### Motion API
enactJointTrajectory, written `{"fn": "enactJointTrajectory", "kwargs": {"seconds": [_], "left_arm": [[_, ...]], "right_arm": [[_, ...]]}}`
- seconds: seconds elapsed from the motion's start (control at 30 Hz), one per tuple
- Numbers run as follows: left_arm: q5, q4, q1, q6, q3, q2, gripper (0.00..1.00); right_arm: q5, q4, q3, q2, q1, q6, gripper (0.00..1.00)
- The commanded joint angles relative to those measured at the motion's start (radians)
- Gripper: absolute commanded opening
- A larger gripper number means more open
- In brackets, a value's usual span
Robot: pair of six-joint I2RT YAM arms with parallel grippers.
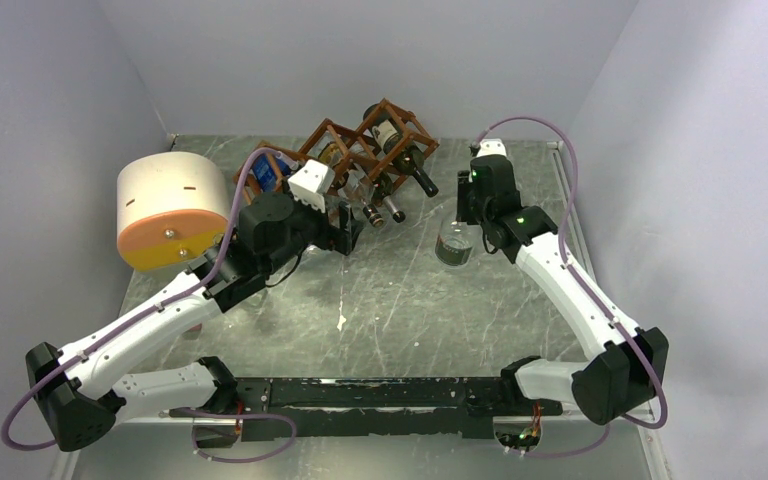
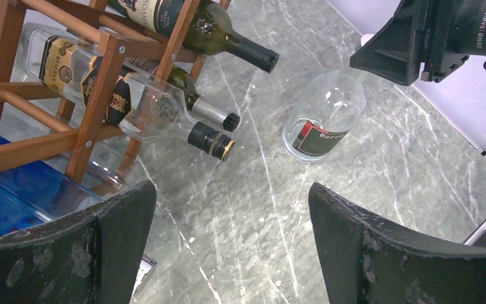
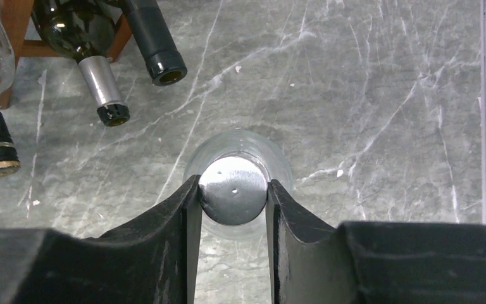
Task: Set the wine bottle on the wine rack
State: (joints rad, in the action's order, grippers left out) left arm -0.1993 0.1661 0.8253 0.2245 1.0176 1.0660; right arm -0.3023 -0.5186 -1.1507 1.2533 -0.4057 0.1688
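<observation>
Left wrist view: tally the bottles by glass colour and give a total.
Dark glass bottles: 2
Clear bottles: 2, the racked clear bottle and the standing clear bottle
Blue bottle: 1
Total: 5

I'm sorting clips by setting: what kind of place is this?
Probably a robot test cell, not a home: plain white walls box in a marble-patterned table, with two arms bolted at its near edge and a staged wine rack.

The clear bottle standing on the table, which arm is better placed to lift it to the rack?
Right. The right gripper clamps the bottle by its top from above; the left gripper is open and empty near the rack, apart from the bottle.
</observation>
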Motion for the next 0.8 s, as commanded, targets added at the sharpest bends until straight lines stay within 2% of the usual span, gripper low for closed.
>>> {"fn": "enactJointTrajectory", "kwargs": {"seconds": [0.0, 0.23, 0.43, 0.63, 0.77], "left_arm": [[0.041, -0.042, -0.008, 0.019, -0.002, -0.003, 0.93], [0.064, -0.057, -0.008, 0.022, 0.003, 0.022, 0.93], [0.067, -0.062, -0.009, 0.018, 0.008, 0.045, 0.93], [0.083, -0.081, -0.008, 0.015, 0.013, 0.079, 0.93], [0.101, -0.089, -0.009, 0.019, 0.029, 0.114, 0.93]], "right_arm": [[-0.030, 0.013, 0.013, 0.013, 0.002, 0.019, 0.31], [-0.158, 0.120, 0.133, -0.113, 0.002, 0.084, 0.17], [-0.214, 0.079, 0.302, -0.255, 0.002, 0.311, 0.15], [-0.163, -0.071, 0.424, -0.392, 0.002, 0.539, 0.10], [-0.082, -0.087, 0.482, -0.498, 0.001, 0.586, 0.09]]}}
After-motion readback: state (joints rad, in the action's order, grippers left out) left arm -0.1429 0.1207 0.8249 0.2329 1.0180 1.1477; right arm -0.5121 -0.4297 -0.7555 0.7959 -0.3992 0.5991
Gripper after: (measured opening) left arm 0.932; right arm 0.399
